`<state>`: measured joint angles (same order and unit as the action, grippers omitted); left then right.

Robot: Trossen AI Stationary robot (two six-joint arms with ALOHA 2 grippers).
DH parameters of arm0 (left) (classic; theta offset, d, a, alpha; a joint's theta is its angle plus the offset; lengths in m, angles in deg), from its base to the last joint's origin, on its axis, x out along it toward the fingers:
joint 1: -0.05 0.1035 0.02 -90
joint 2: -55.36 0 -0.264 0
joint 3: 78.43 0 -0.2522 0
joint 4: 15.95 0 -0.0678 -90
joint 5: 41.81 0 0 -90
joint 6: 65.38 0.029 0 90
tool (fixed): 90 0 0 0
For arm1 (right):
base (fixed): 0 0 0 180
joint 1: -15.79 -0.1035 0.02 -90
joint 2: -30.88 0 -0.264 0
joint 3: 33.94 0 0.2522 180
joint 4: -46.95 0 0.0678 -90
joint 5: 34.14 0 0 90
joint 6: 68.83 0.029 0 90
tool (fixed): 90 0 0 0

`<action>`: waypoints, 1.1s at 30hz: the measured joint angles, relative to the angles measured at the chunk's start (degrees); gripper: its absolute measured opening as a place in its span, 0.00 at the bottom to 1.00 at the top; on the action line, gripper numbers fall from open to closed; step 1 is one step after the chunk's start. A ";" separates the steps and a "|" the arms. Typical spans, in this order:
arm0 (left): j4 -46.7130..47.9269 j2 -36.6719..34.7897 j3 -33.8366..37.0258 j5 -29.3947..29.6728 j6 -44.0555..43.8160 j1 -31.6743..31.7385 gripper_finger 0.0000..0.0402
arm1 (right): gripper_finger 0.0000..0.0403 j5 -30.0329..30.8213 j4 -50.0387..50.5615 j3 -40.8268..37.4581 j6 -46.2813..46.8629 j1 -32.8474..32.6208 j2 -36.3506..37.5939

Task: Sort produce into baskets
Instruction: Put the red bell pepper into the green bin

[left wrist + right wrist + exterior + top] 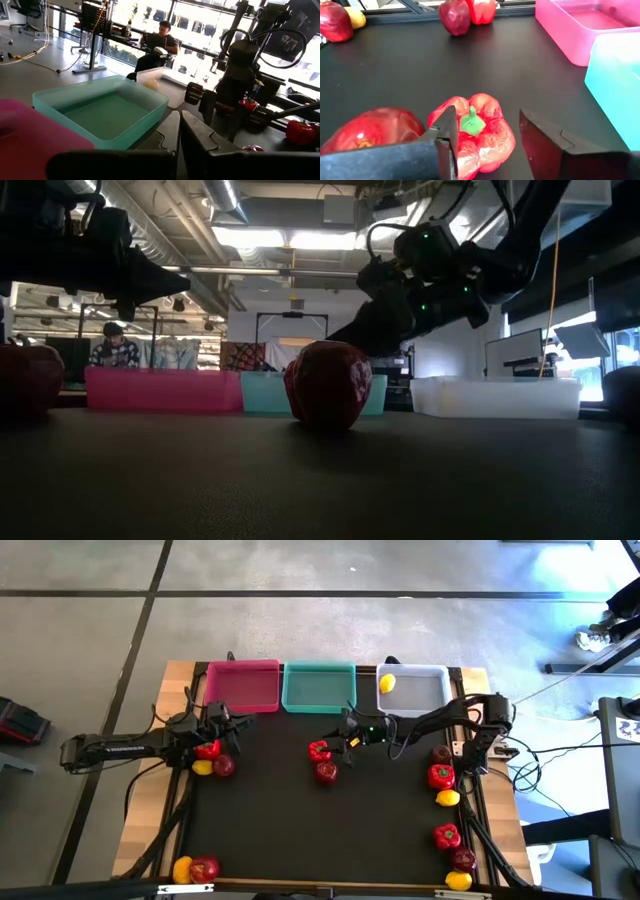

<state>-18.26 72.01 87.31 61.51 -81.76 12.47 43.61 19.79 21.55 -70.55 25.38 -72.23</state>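
Observation:
A bright red bell pepper (319, 750) with a green stem sits on the black mat at mid-table, stem up. A dark red apple (326, 773) rests just nearside of it. My right gripper (486, 120) is open and slants down over the pepper (480, 132), one finger on each side. Three baskets line the far edge: pink (243, 664), teal (319, 666) and white (425, 670). The white one holds a lemon (387, 683). My left gripper (228, 720) waits shut at the left, near the pink basket. My right gripper comes at the pepper from the table's right side, slanting down. One finger (445, 137) stands in front of the pepper's side next to the apple; I cannot tell whether it touches. The other finger (540, 137) stands clear of it. The pepper rests on the mat.
By the left arm lie a pepper (207, 749), a lemon (202, 767) and an apple (224, 766). Several more pieces lie along the right edge (441, 776) and at the near-left corner (204, 869). A person sits in the room beyond.

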 joint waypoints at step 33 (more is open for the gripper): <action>0.48 0.00 0.00 0.00 0.22 0.02 0.03 | 0.01 0.43 -2.08 4.09 -0.04 -0.94 -5.90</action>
<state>-17.78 72.01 87.31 61.51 -81.55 12.49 44.04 17.71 25.64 -70.59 24.44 -78.13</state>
